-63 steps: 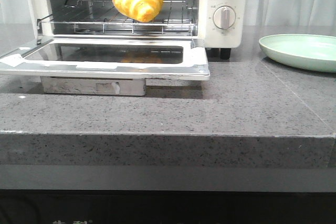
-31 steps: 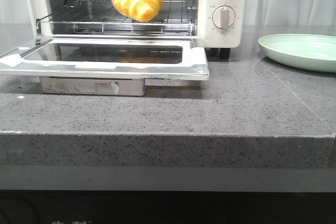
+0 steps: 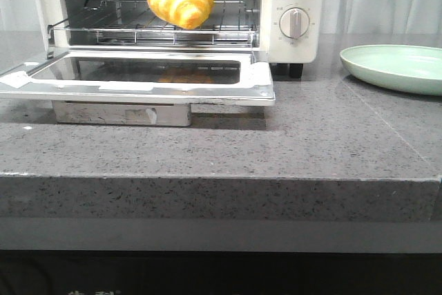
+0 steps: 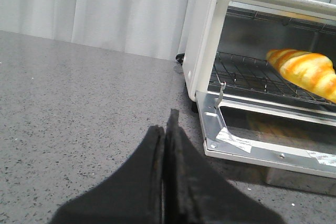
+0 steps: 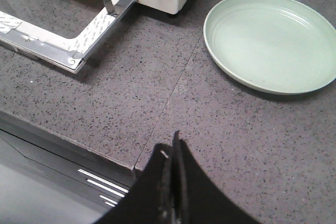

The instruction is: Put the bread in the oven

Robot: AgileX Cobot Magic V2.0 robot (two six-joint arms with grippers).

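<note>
The bread (image 3: 181, 1), a golden-yellow striped roll, lies on the wire rack (image 3: 152, 27) inside the cream-white oven (image 3: 297, 5). The oven's glass door (image 3: 138, 77) hangs open and flat toward me. The bread also shows in the left wrist view (image 4: 304, 72), inside the oven (image 4: 202, 45). My left gripper (image 4: 164, 129) is shut and empty, over the grey counter to the left of the oven. My right gripper (image 5: 172, 148) is shut and empty near the counter's front edge, short of the plate. Neither gripper shows in the front view.
A pale green round plate (image 3: 397, 67) lies on the counter right of the oven; it also shows in the right wrist view (image 5: 270, 40). The oven door's corner (image 5: 73, 56) juts out over the grey stone counter (image 3: 290, 143). White curtains hang behind.
The view shifted slightly between one second ago and half a second ago; since then nothing has moved. The bread stays on the rack.
</note>
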